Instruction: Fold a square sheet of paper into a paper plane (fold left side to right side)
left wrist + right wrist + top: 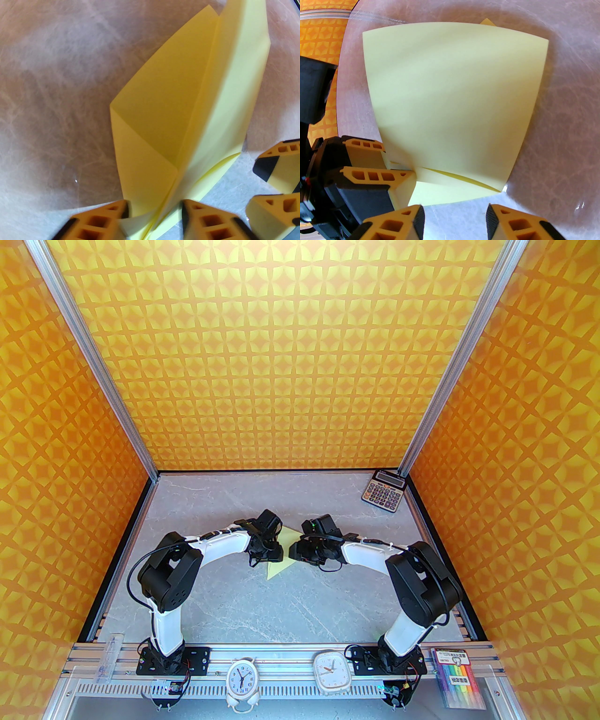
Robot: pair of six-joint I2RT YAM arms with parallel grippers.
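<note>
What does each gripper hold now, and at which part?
The left gripper straddles the lifted near edge of the yellow paper; whether it truly pinches it cannot be told. The right gripper is open and holds nothing.

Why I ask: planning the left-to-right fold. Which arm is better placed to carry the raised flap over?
Probably left. The left claw straddles the raised flap of the square sheet of paper, a finger on either side. The right claw stands open over the table, short of the paper's edge.
</note>
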